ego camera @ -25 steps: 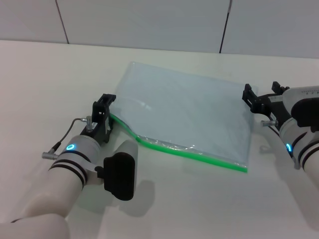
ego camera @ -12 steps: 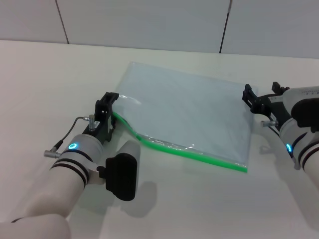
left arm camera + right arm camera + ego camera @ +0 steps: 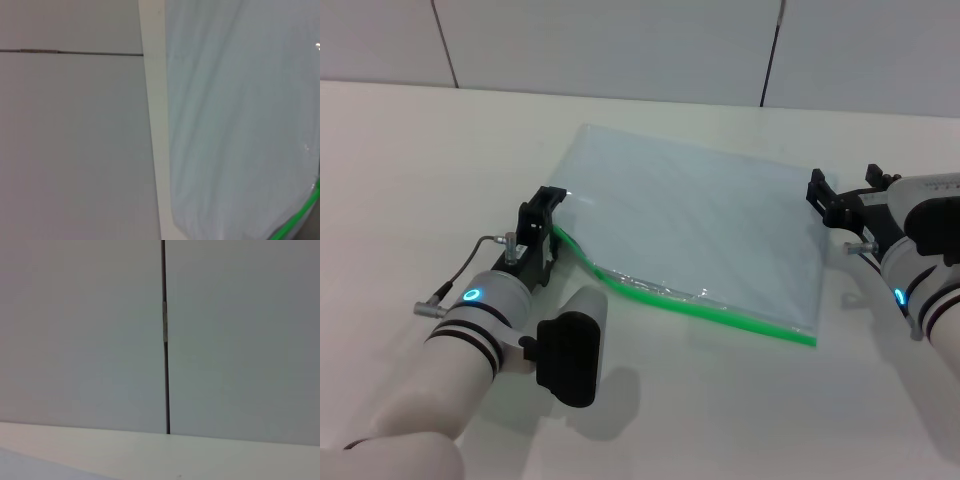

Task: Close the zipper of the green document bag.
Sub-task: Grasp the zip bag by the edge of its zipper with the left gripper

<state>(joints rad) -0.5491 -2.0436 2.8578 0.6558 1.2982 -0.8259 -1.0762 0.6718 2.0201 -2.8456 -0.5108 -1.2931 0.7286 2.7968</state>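
Your left gripper sits at the near left corner of the green document bag, right where the zipper begins, and its black body covers that end of the green strip. From the head view you cannot tell whether its fingers are spread or pinched on anything, and the slider tab cannot be made out. The left wrist view shows none of its own fingers, only the bag's pale plastic, a short piece of green edge at the frame corner, a strip of table and the wall panels beyond.

Your right gripper rests at the bag's right edge, close to its far right corner. Whether it touches the plastic is unclear, but its fingers are spread open. The right wrist view gives you only the wall, a dark vertical seam, a band of tabletop and a piece of the bag at the lower left.

The bag lies flat on the white table between the two arms, turned at an angle. It is translucent, pale blue-grey, faintly rippled. The bright green zipper runs along the long edge nearest you, from the left gripper to the near right corner. Close to the left gripper the strip bows upward and a clear lip of plastic stands off beside it; farther right it lies straight.
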